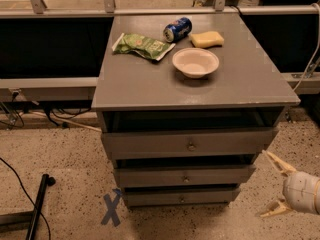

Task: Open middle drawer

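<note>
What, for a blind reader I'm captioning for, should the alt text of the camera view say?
The open gripper hovers low to the right of a grey three-drawer cabinet, not touching the middle drawer. On top lie a green bag, a blue can, a yellow sponge and a white bowl.

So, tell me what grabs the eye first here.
A grey cabinet fills the centre, with a white bowl, a blue can, a yellow sponge and a green bag on top. At lower right the open gripper hovers beside the cabinet, about level with the middle drawer, touching nothing. A blue X marks the floor at the cabinet's lower left.
</note>
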{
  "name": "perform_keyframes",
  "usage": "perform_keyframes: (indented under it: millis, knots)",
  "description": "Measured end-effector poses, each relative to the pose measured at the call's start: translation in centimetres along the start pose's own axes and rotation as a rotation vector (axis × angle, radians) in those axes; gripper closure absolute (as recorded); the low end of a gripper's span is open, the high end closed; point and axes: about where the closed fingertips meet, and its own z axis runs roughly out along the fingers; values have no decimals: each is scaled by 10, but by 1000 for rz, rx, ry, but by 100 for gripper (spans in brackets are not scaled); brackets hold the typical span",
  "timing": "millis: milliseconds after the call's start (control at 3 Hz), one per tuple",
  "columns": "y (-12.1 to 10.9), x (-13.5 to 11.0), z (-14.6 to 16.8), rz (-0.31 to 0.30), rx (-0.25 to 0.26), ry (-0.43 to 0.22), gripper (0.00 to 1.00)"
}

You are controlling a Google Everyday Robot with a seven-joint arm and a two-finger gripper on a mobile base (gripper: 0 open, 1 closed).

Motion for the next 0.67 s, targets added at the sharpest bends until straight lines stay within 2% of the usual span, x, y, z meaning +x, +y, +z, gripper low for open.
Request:
perform_keyframes:
  millis: [333, 667]
  knots:
    - [21, 14, 33, -53, -106, 93, 0]
    - [44, 37, 67, -111, -176, 149, 0]
